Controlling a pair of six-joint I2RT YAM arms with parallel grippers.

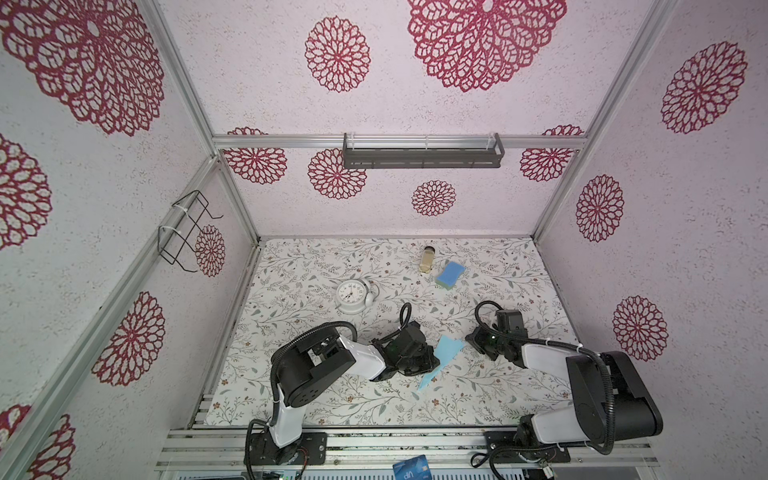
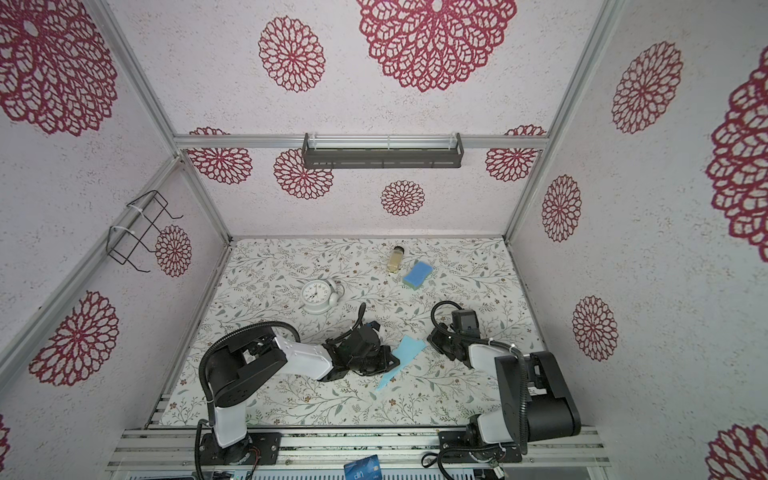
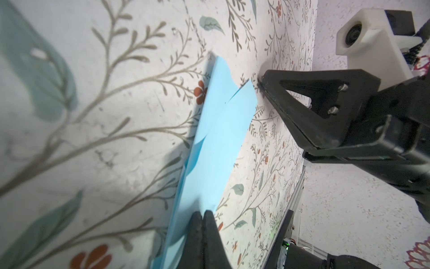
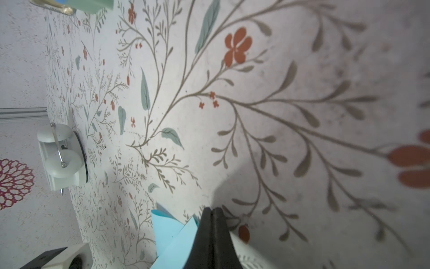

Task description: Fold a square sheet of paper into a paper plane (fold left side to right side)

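The square sheet of paper lies folded into a light blue paper plane (image 1: pixel 442 359) (image 2: pixel 405 357) on the floral table, nose pointing toward the front edge. My left gripper (image 1: pixel 435 360) (image 3: pixel 203 213) is shut, its tips resting on the plane's (image 3: pixel 223 130) narrow part, with no paper between the fingers. My right gripper (image 1: pixel 468 340) (image 4: pixel 211 209) is also shut. Its tips touch the table just beside the plane's (image 4: pixel 169 233) wide tail end. In the left wrist view the right gripper's fingers (image 3: pixel 302 109) point down at the mat next to the tail.
A white clock (image 1: pixel 351 296) (image 4: pixel 60 158) stands behind the left arm. A blue sponge (image 1: pixel 450 274) and a small jar (image 1: pixel 428 258) sit at the back. A dark blue card (image 1: pixel 411 468) lies past the front rail. A wire rack (image 1: pixel 183 232) hangs on the left wall.
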